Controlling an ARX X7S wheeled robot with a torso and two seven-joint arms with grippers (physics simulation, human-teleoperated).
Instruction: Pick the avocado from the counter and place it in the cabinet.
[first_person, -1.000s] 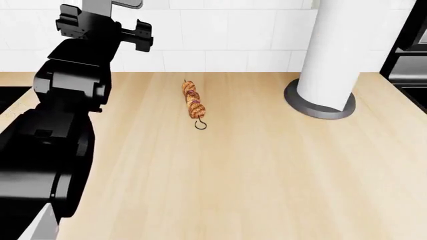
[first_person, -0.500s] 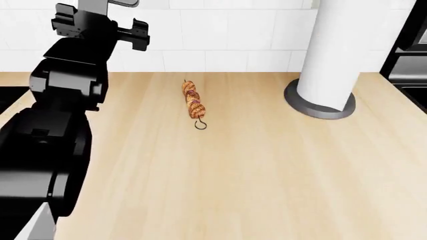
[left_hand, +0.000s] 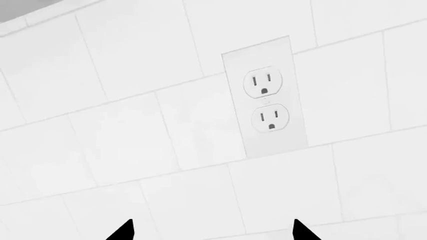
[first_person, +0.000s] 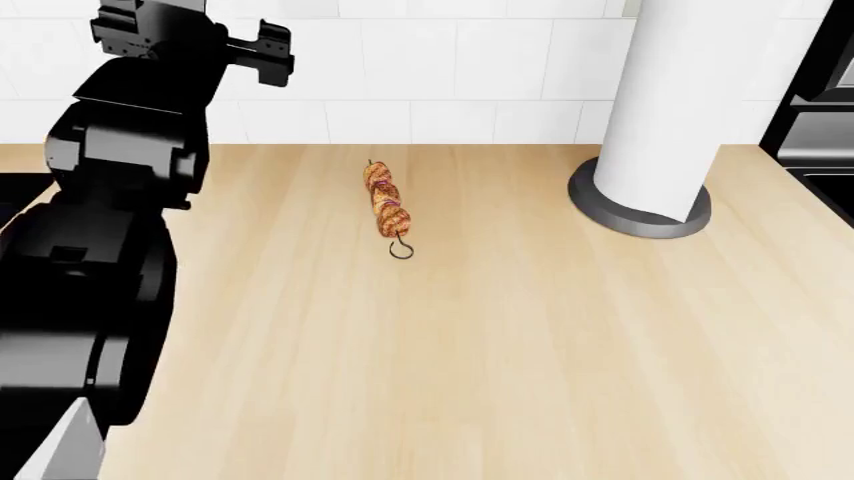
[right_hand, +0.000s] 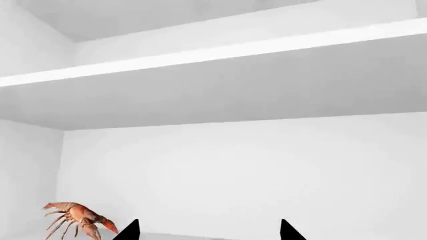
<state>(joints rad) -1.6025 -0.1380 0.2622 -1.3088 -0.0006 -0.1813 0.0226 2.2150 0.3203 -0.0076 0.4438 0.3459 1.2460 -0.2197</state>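
Observation:
The avocado shows in none of the views. The light wood counter (first_person: 507, 340) carries an orange-brown meat skewer (first_person: 387, 205). My left gripper (first_person: 200, 35) is raised at the far left, up by the tiled wall. In the left wrist view (left_hand: 213, 232) its fingertips stand wide apart with nothing between them, facing a wall outlet (left_hand: 267, 97). My right gripper (right_hand: 208, 231) is out of the head view. It is open and empty, facing into a white cabinet (right_hand: 233, 165) under a shelf (right_hand: 220, 50).
A red crayfish (right_hand: 77, 217) lies at the cabinet's side, close to one right fingertip. A tall white paper towel roll (first_person: 661, 110) on a grey base stands at the counter's back right. A dark oven front (first_person: 821, 110) is at the right edge.
My left arm has risen and shifted slightly left along the wall. The skewer and the roll have not moved.

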